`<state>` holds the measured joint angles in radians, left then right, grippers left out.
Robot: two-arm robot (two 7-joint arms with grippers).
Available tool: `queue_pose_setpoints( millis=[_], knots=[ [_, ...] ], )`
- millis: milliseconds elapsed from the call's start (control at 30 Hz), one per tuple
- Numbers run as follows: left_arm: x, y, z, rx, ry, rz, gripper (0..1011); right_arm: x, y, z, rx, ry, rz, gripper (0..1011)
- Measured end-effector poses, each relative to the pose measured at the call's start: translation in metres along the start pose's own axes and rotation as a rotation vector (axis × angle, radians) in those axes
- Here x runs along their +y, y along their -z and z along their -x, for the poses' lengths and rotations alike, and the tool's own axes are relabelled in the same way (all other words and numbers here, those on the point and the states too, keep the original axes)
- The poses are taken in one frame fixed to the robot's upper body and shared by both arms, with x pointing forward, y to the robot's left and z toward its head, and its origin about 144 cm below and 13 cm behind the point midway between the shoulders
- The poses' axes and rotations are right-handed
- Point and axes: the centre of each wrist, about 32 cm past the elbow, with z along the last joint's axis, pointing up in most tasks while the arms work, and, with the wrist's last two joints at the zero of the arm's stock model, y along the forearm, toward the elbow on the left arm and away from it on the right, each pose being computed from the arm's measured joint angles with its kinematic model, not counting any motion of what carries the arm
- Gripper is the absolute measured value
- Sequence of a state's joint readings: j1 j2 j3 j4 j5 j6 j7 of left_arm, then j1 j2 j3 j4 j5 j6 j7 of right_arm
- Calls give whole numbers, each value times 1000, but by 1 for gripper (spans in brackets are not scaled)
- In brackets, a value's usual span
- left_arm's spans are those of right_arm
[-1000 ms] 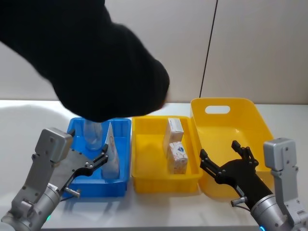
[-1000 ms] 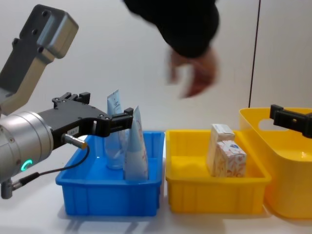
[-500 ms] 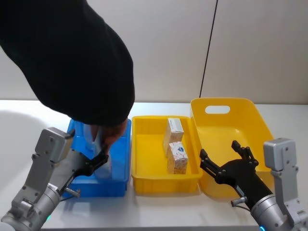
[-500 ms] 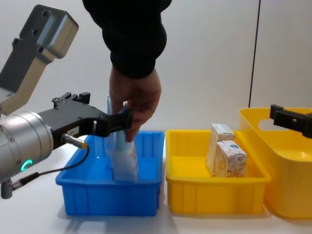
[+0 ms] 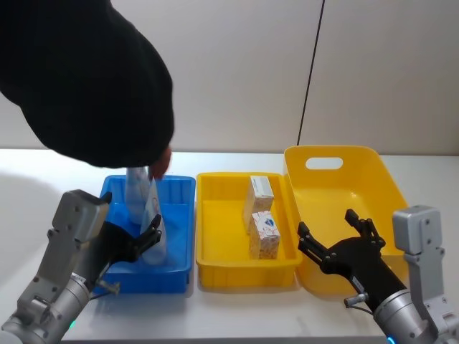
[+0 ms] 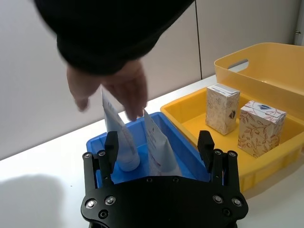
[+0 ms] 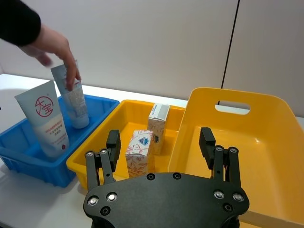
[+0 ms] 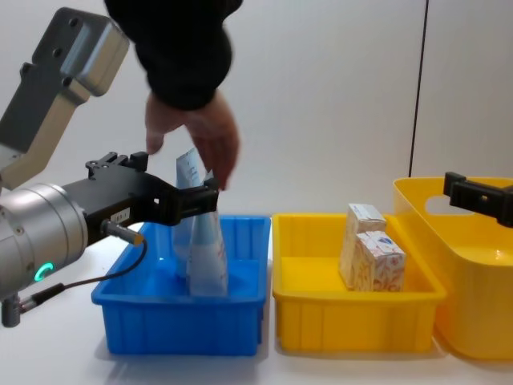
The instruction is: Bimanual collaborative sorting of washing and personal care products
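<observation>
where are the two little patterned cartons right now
In the head view both cartons stand upright, one behind the other, in the shallow yellow tray, between the blue bin and the tall yellow bin.

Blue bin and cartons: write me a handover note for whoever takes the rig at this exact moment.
Left gripper: open, hovering at the blue bin's near edge, holding nothing.
Right gripper: open, hovering before the large yellow bin, holding nothing.
A person's hand is over the blue bin, at the tops of the tubes.
Done: two tubes stand upright in the blue bin; two cartons stand in the yellow tray.
Left: wait until the hand is out of the way; the large yellow bin holds nothing visible.
</observation>
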<state>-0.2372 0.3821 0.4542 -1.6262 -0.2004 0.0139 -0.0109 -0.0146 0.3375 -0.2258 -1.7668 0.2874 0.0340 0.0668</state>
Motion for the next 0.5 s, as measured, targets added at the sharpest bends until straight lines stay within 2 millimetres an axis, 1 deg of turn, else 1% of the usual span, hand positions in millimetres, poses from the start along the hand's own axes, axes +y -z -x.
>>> queue_pose_setpoints(
  millis=[500],
  knots=[
    [0,0,0,0,0,0,1002,0,0,0,0,0,0,1003]
  ],
)
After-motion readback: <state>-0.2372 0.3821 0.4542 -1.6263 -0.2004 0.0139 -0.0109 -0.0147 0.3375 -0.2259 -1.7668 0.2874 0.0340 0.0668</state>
